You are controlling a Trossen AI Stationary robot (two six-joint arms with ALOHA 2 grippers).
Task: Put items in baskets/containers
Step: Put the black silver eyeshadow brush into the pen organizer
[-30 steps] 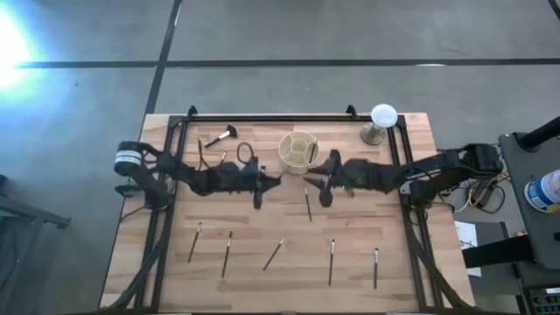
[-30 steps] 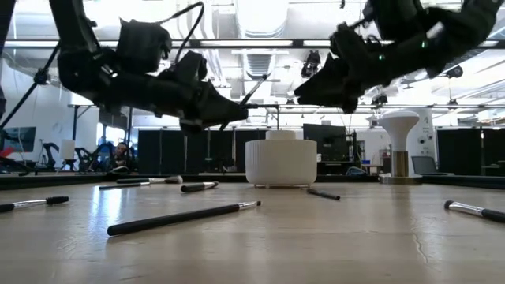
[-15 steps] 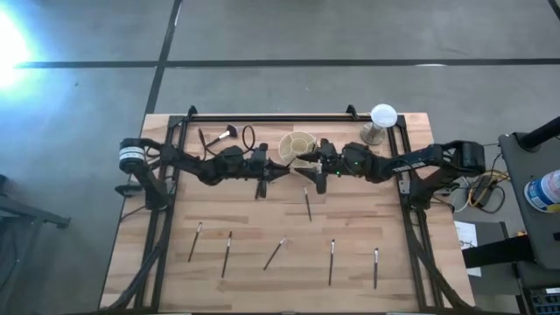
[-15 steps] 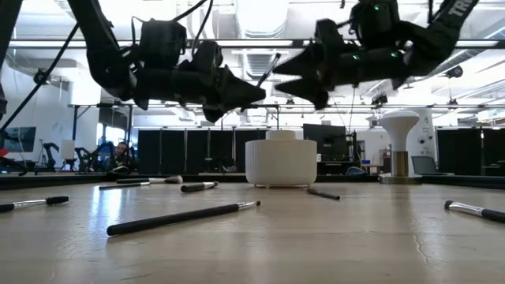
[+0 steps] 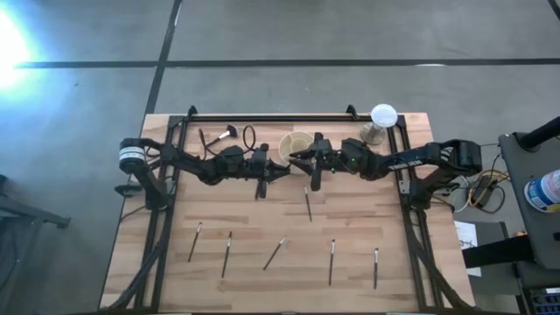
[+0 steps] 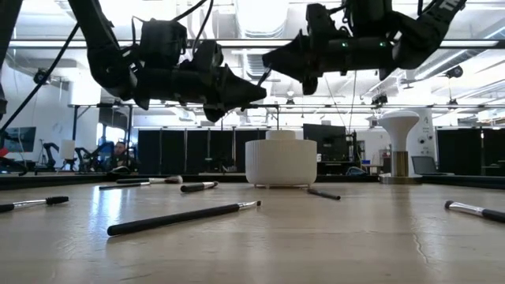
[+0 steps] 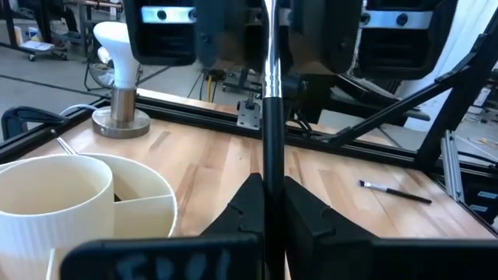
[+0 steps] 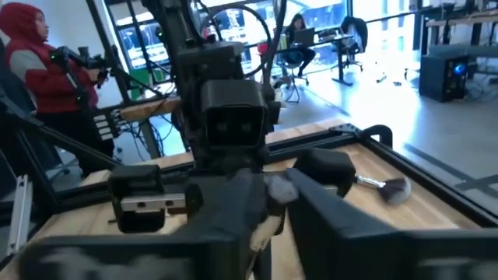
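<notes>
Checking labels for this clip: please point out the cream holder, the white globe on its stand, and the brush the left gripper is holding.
Cream holder [image 6: 281, 162]: low view, front wall.
White globe [image 5: 383, 115]: high view, top of the globe.
Brush held by left gripper [image 7: 270, 117]: left wrist view, mid-handle above the fingers.

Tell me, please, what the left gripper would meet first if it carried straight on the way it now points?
Probably the right gripper, which points back at it just above the cream holder. The left gripper, shut on a brush, faces it closely; exact heights are unclear.
</notes>
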